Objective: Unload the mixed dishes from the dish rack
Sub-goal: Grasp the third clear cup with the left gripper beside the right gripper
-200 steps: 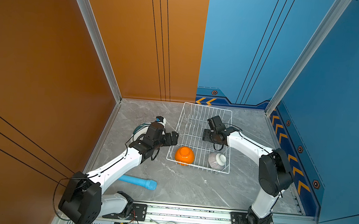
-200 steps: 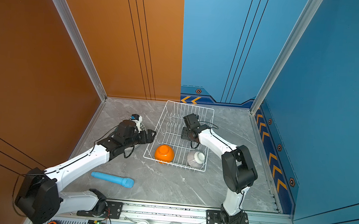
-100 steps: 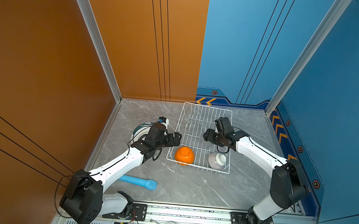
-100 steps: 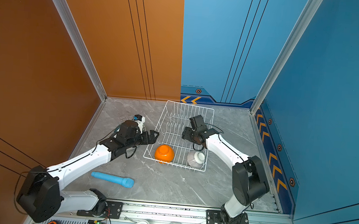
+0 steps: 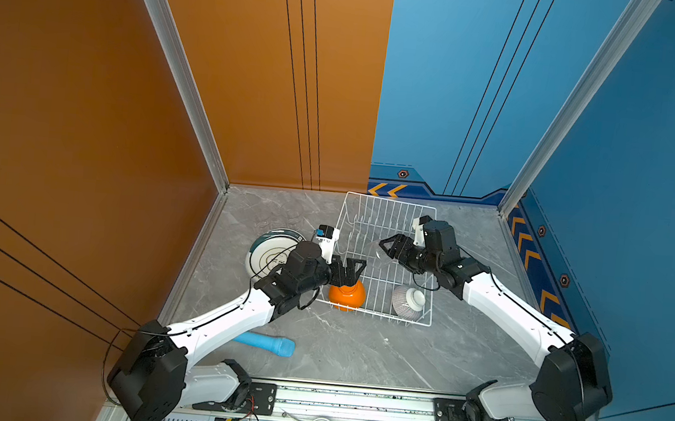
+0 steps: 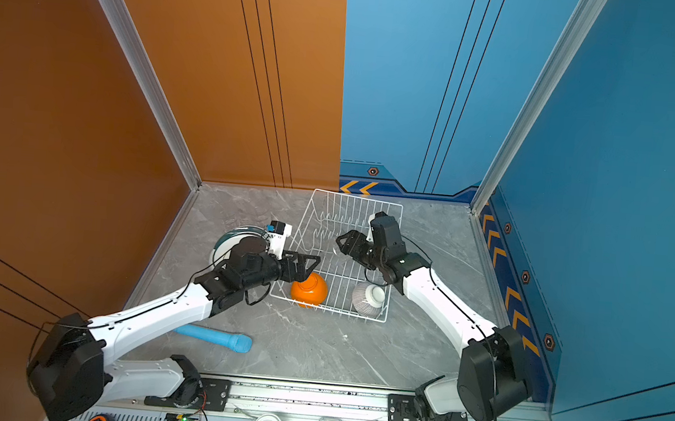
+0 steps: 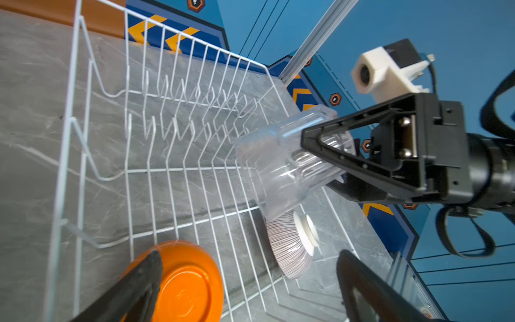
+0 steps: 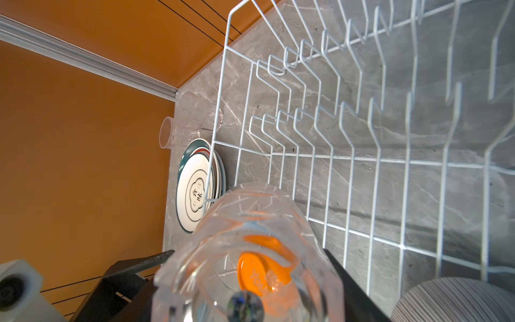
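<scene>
Visitor: Glassware in the air over there, is that what the right tool [image 5: 382, 251] has got?

Guide: Yes. Its fingers are clamped on a clear tumbler [image 7: 278, 164]. The glass lies sideways, sticking out past the fingertips, held up over the middle of the dish rack [image 5: 372, 227] and not resting on it.

Visitor: And the left tool [image 5: 357, 271]?

Guide: Spread wide, with nothing in it. It hangs at the rack's left side, right by the orange bowl [image 5: 347, 296]. In the left wrist view one finger crosses in front of that bowl. Whether it touches, I can't tell.

Visitor: What sits in the rack, then?

Guide: Two bowls, both along the edge nearest the arms' bases. The orange one is in the left corner there, with its underside showing. The grey-striped bowl [image 5: 407, 303] is in the right corner, tipped over with its white foot up.

Visitor: And outside it?

Guide: A stack of plates [image 5: 271, 251] lies flat on the tabletop [image 5: 356, 355], just left of the rack and partly hidden by the left arm. In the right wrist view I make out two other tumblers [image 8: 168, 133] beyond the plates, near the orange wall, though they are faint. A light-blue cylinder [image 5: 265, 343] lies on its side well apart from the rack, one end hidden under the left arm.
</scene>
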Controlling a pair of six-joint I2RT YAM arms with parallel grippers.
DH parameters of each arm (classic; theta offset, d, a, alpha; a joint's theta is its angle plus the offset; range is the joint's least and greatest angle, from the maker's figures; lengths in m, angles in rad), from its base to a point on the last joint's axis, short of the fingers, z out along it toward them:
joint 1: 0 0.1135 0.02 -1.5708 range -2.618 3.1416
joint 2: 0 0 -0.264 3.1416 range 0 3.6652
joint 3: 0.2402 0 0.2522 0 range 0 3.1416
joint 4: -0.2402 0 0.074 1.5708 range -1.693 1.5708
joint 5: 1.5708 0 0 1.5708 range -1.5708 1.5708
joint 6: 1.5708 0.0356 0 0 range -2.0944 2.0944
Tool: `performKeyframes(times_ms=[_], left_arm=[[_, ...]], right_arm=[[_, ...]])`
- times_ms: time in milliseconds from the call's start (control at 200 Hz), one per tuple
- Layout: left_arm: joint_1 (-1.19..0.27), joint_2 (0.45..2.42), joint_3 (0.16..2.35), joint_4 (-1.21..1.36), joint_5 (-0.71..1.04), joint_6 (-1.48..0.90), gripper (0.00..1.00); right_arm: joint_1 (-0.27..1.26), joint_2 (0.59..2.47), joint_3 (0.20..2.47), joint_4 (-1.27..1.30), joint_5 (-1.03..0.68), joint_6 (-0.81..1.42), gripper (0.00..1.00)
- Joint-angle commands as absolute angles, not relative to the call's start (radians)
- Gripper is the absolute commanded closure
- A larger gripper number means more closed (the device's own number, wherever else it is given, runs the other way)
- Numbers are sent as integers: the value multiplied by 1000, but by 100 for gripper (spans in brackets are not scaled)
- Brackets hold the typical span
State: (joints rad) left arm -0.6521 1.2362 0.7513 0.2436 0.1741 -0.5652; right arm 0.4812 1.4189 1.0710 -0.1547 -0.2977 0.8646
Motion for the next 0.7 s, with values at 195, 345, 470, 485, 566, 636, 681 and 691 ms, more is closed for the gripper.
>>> performKeyframes(times_ms=[195,345,470,485,566,636,681,691], left_arm=[[-679,1286,770,406,279,-571,8],[-691,1312,794,413,293,-563,17],[-698,1332,806,431,298,-560,20],[-698,1335,806,435,299,-561,21],[-698,1351,817,447,304,-558,22],[-698,1366,824,455,309,-555,23],[-698,1375,829,463,313,-556,24],[-699,1377,830,466,314,-555,24]], right_arm=[[474,1363,1012,35,-431,963,37],[472,1325,985,49,-425,965,37],[472,1309,973,59,-434,969,36],[473,1308,973,61,-438,969,36],[472,1314,968,77,-457,983,36],[472,1321,963,102,-479,998,36],[474,1327,958,115,-493,1008,36],[474,1328,957,117,-496,1011,36]])
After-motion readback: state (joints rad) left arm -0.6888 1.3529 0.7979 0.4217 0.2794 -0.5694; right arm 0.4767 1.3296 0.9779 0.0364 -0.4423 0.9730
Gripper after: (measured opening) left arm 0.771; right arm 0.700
